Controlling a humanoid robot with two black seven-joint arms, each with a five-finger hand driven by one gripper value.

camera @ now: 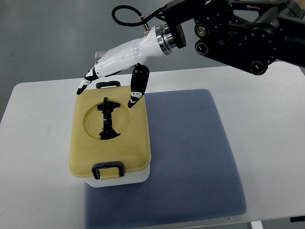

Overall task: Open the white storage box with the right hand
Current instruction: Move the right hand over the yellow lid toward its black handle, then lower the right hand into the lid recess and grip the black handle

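1. Toward the left side of the desk (267,119), on the left edge of a blue mat (190,152), sits the white storage box (110,138), with its yellowish lid facing up and its long axis running from the near edge of the desk to the far edge.
2. Over the far end of the box hangs the right hand (107,86), its arm reaching in from the far right corner; the left arm is out of sight.
3. Fingers are spread and hold nothing: the thumb (137,90) points down onto the far right corner of the lid, the other fingertips (83,86) near the far left corner.
4. A dark latch (108,84) lies at the far end just under the hand; a second latch (108,169) is at the near end, well away from it.
5. My guess is the far latch gets worked first, since it is the closer one.
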